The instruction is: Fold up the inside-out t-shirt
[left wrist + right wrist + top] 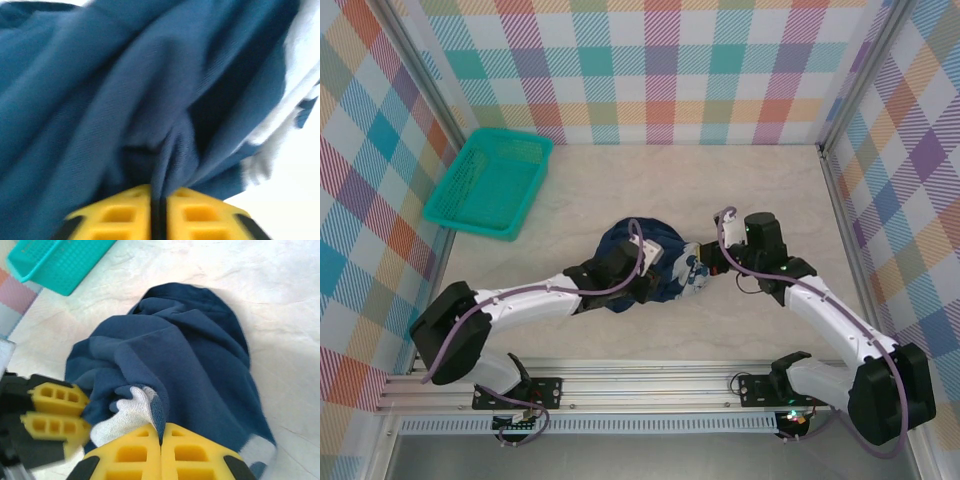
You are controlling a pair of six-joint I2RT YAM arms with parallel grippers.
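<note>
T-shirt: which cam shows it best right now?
Right wrist: nearly the whole bunched t-shirt is in frame, sharp, on the table. Top external shows it small and partly covered. Left wrist gives a blurred close-up of its folds.

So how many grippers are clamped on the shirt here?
2. The left gripper is shut on a fold of the bunched t-shirt; the right gripper is shut on cloth at its right edge, close beside the other.
</note>
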